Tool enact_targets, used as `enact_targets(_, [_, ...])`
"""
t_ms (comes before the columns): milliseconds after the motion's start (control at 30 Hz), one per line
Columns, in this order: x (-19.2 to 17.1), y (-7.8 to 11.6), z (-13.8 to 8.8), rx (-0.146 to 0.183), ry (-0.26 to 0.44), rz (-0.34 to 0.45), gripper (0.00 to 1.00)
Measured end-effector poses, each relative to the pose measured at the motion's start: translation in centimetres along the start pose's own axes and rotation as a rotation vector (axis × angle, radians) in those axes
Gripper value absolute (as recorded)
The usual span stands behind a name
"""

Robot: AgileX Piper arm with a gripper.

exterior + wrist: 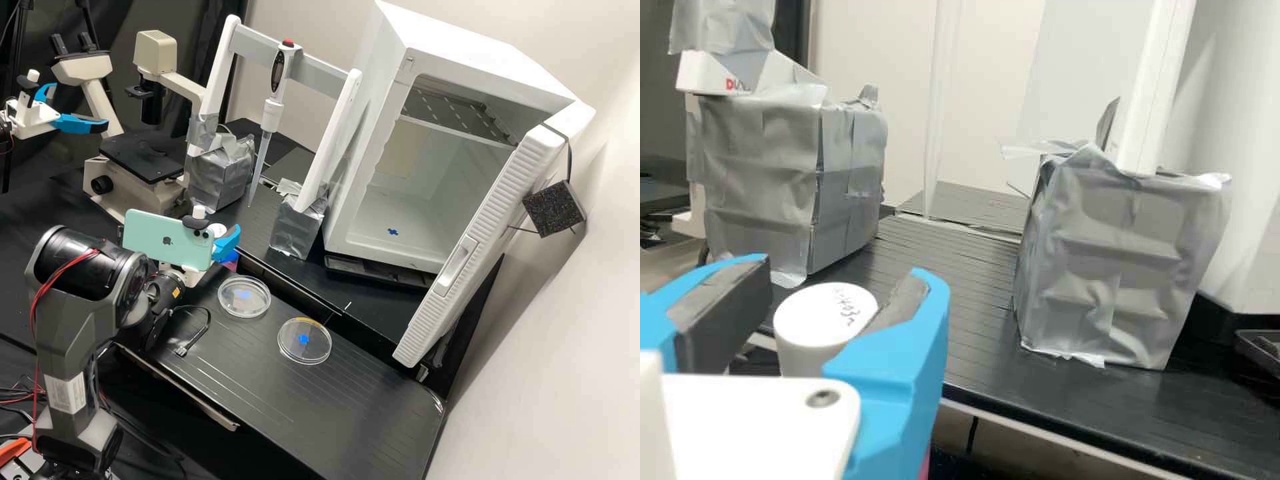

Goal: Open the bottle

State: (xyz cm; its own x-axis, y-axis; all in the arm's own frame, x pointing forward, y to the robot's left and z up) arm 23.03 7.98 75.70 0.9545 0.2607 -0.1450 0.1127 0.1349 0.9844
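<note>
hanging over the black bench (300,393), gripper (226,241) has its two blue fingers spread roughly cap-wide, either side of the upright white-capped bottle (824,315), can't tell if they touch it.

A mint-green phone (163,240) hides part of the arm's white gripper (227,244) on the left; beside the gripper's blue finger sits a small white round top, probably the bottle's cap (217,230). To the right, two clear petri dishes (233,307) lie apart on the black bench (347,400). Farther off stand a microscope (143,157) at left, a pipette (271,113) on a white frame (330,160), and an open white cabinet (467,40) at right.
</note>
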Motion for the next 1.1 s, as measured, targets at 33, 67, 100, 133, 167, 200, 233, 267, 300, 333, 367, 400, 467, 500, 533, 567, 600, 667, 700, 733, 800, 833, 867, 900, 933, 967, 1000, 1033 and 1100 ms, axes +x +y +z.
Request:
enact_targets(33, [0.0,0.0,0.0,0.0,0.0,0.0,0.0])
enact_targets(67, [0.0,0.0,0.0,0.0,0.0,0.0,0.0])
enact_targets(100, [0.0,0.0,0.0,0.0,0.0,0.0,0.0])
enact_targets(133, [0.0,0.0,0.0,0.0,0.0,0.0,0.0])
enact_targets(167, [0.0,0.0,0.0,0.0,0.0,0.0,0.0])
enact_targets(200, [0.0,0.0,0.0,0.0,0.0,0.0,0.0])
enact_targets(233, [0.0,0.0,0.0,0.0,0.0,0.0,0.0])
enact_targets(267, [0.0,0.0,0.0,0.0,0.0,0.0,0.0])
enact_targets(300, [0.0,0.0,0.0,0.0,0.0,0.0,0.0])
enact_targets(333, [0.0,0.0,0.0,0.0,0.0,0.0,0.0])
enact_targets(367, [0.0,0.0,0.0,0.0,0.0,0.0,0.0])
enact_targets(400, [0.0,0.0,0.0,0.0,0.0,0.0,0.0])
enact_targets(467, [0.0,0.0,0.0,0.0,0.0,0.0,0.0])
enact_targets(500, [0.0,0.0,0.0,0.0,0.0,0.0,0.0])
enact_targets(533, [0.0,0.0,0.0,0.0,0.0,0.0,0.0])
enact_targets(567, [0.0,0.0,0.0,0.0,0.0,0.0,0.0])
enact_targets(600, [0.0,0.0,0.0,0.0,0.0,0.0,0.0])
enact_targets(667, [0.0,0.0,0.0,0.0,0.0,0.0,0.0])
enact_targets(700, [0.0,0.0,0.0,0.0,0.0,0.0,0.0])
enact_targets(733, [0.0,0.0,0.0,0.0,0.0,0.0,0.0])
enact_targets(800, [0.0,0.0,0.0,0.0,0.0,0.0,0.0])
enact_targets(833, [0.0,0.0,0.0,0.0,0.0,0.0,0.0])
enact_targets(867, [0.0,0.0,0.0,0.0,0.0,0.0,0.0])
enact_targets(900, [-0.01,0.05,-0.03,0.0,0.001,0.002,0.0])
enact_targets(933, [-0.04,0.17,-0.05,0.0,0.002,0.007,0.0])
enact_targets(967, [-0.06,0.3,-0.04,0.0,0.002,0.012,0.0])
enact_targets(1000, [-0.07,0.41,-0.01,0.0,0.001,0.017,0.0])
enact_targets(1033, [-0.09,0.49,-0.04,-0.001,0.003,0.019,0.0])
enact_targets(1100, [-0.16,0.68,-0.23,-0.001,0.013,0.026,0.0])
